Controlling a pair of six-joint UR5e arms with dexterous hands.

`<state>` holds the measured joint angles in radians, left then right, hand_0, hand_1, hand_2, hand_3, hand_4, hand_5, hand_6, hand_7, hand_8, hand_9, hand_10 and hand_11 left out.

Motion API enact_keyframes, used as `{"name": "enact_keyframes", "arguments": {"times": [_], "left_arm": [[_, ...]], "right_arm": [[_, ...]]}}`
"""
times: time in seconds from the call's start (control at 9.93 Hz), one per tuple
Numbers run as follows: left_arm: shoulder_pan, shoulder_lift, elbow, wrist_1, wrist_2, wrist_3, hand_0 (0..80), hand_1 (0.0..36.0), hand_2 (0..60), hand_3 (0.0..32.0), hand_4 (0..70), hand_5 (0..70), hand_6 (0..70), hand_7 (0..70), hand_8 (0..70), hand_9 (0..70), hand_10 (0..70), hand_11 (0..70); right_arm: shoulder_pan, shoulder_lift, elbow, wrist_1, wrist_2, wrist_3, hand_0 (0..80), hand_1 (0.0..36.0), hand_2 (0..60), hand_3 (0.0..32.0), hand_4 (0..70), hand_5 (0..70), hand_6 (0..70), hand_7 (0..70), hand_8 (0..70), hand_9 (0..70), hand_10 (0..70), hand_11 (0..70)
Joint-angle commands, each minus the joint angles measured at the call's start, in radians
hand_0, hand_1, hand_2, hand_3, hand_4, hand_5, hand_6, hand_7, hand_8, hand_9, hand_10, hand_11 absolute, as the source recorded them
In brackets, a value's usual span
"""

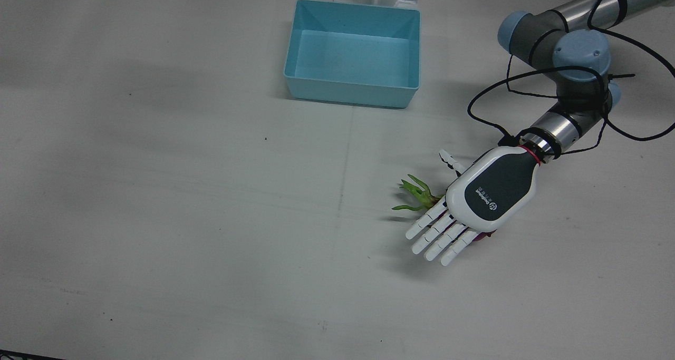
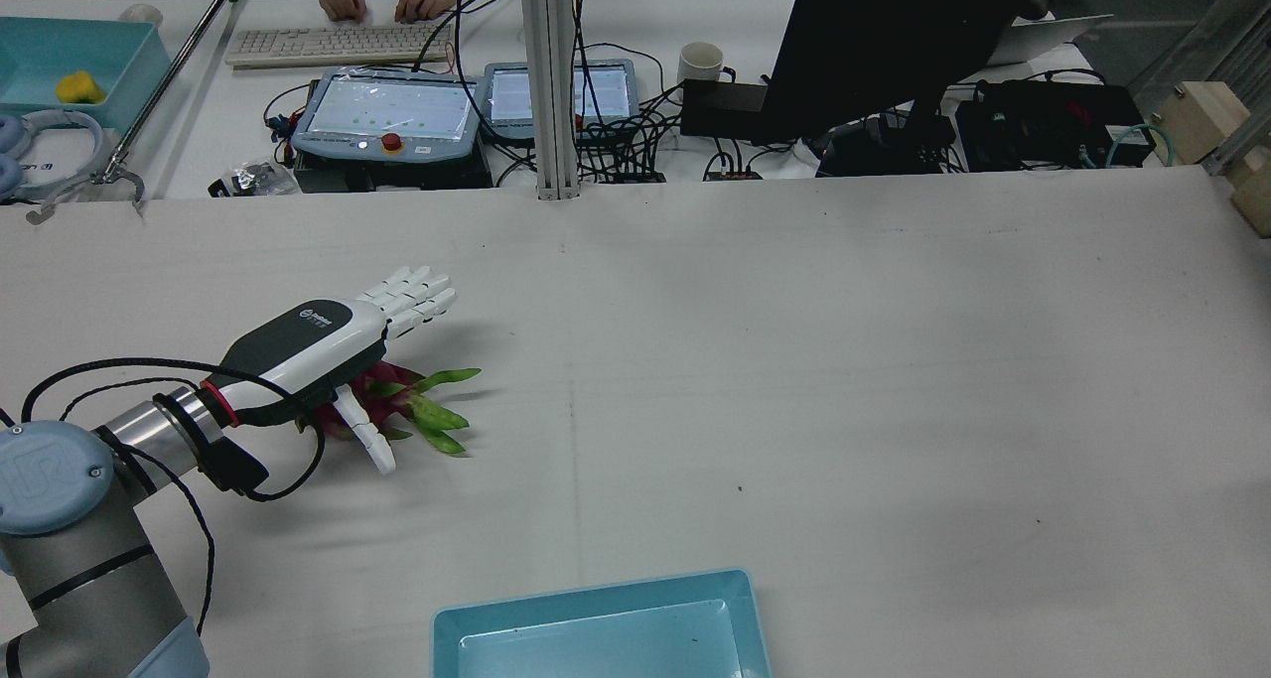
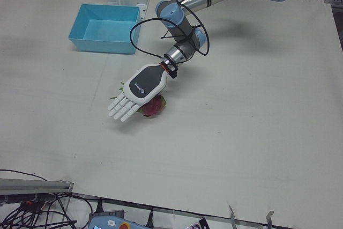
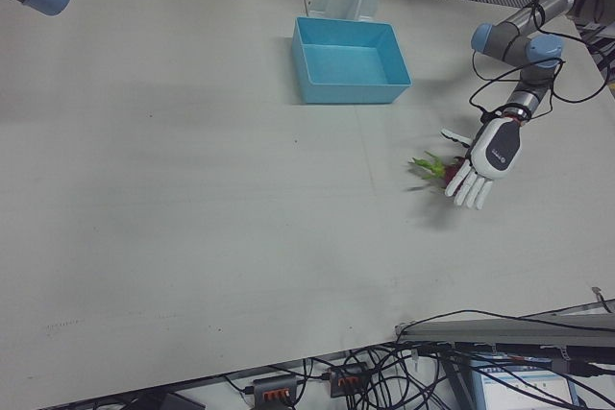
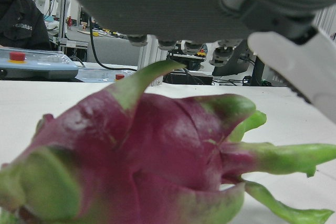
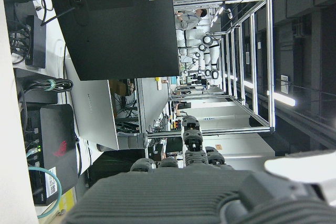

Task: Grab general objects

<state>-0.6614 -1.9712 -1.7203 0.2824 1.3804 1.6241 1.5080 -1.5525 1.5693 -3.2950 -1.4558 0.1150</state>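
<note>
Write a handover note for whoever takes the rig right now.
Left robot hand: open, fingers spread, palm down just over the dragon fruit; no grasp yet.
Right robot hand: only its own camera shows it, off the table, holding nothing that can be seen; whether it is open or shut is unclear.
Fruit lies on the table, leafy end toward the centre.
Bin is empty.
Left to do: close on the fruit and lift.

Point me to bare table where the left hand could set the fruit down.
Bare table runs wide from the dragon fruit toward the robot's right side, and along the operators' edge. The blue bin is empty too. The only crowded spot is under the open left hand, spread over the fruit.
</note>
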Motion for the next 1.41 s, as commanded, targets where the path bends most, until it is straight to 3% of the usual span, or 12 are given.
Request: {"name": "enact_keyframes", "arguments": {"times": [0.0, 0.5, 0.81, 1.31], "left_arm": [[-0.001, -0.005, 0.004, 0.023, 0.0, 0.074, 50.5, 21.1, 8.2, 19.6, 0.0, 0.0, 0.0, 0.9, 0.0, 0.0, 0.0, 0.0], [-0.015, -0.011, 0.001, 0.058, 0.0, 0.128, 50.3, 21.1, 8.6, 25.4, 0.0, 0.0, 0.0, 0.1, 0.0, 0.0, 0.0, 0.0], [-0.026, -0.038, 0.005, 0.083, 0.0, 0.18, 50.1, 21.1, 9.5, 25.8, 0.0, 0.0, 0.0, 0.0, 0.0, 0.0, 0.0, 0.0], [-0.053, -0.04, 0.008, 0.087, -0.001, 0.229, 53.1, 25.7, 13.0, 26.0, 0.0, 0.0, 0.0, 0.8, 0.0, 0.0, 0.0, 0.0]], "right_arm": [[0.0, 0.0, 0.001, 0.0, 0.0, -0.001, 0.0, 0.0, 0.0, 0.0, 0.0, 0.0, 0.0, 0.0, 0.0, 0.0, 0.0, 0.0], [0.0, 0.0, 0.003, 0.0, 0.0, -0.001, 0.0, 0.0, 0.0, 0.0, 0.0, 0.0, 0.0, 0.0, 0.0, 0.0, 0.0, 0.0], [0.0, 0.0, 0.003, 0.0, 0.0, -0.001, 0.0, 0.0, 0.0, 0.0, 0.0, 0.0, 0.0, 0.0, 0.0, 0.0, 0.0, 0.0], [0.001, 0.0, 0.005, 0.0, 0.0, -0.001, 0.0, 0.0, 0.0, 0.0, 0.0, 0.0, 0.0, 0.0, 0.0, 0.0, 0.0, 0.0]]}}
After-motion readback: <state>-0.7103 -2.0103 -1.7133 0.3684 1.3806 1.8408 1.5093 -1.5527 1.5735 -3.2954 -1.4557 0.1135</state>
